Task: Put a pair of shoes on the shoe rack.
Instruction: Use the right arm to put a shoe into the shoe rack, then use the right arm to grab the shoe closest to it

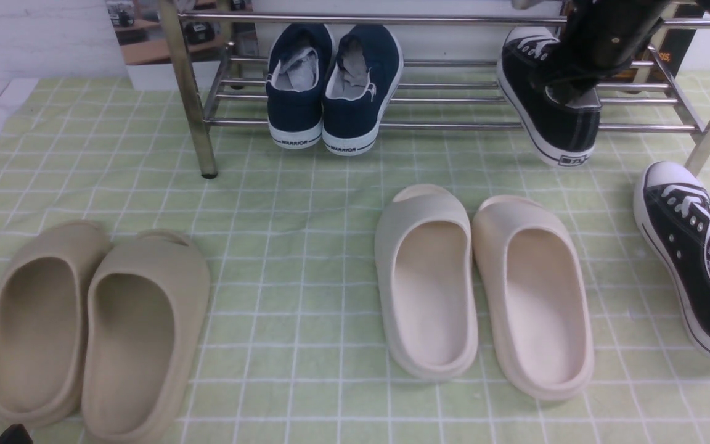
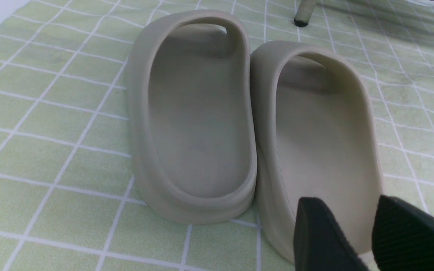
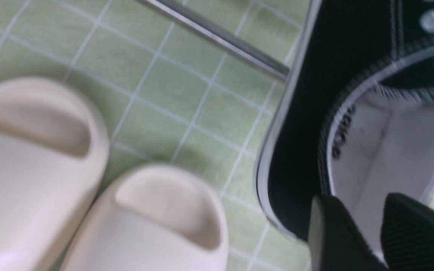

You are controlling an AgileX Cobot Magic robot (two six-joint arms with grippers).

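Note:
One black canvas sneaker with a white toe cap rests on the bars of the chrome shoe rack, toe to the back and heel over the front bar. My right gripper hangs at its heel opening. In the right wrist view the right gripper stands open over the grey lining of that sneaker, gripping nothing. The other black sneaker lies on the cloth at the far right, beside the rack's leg. My left gripper is open above the heel of a tan slide and holds nothing.
Navy sneakers stand on the rack's left half. A tan pair of slides lies at the front left, and a cream pair lies in the middle. The rack's left leg stands on the green checked cloth.

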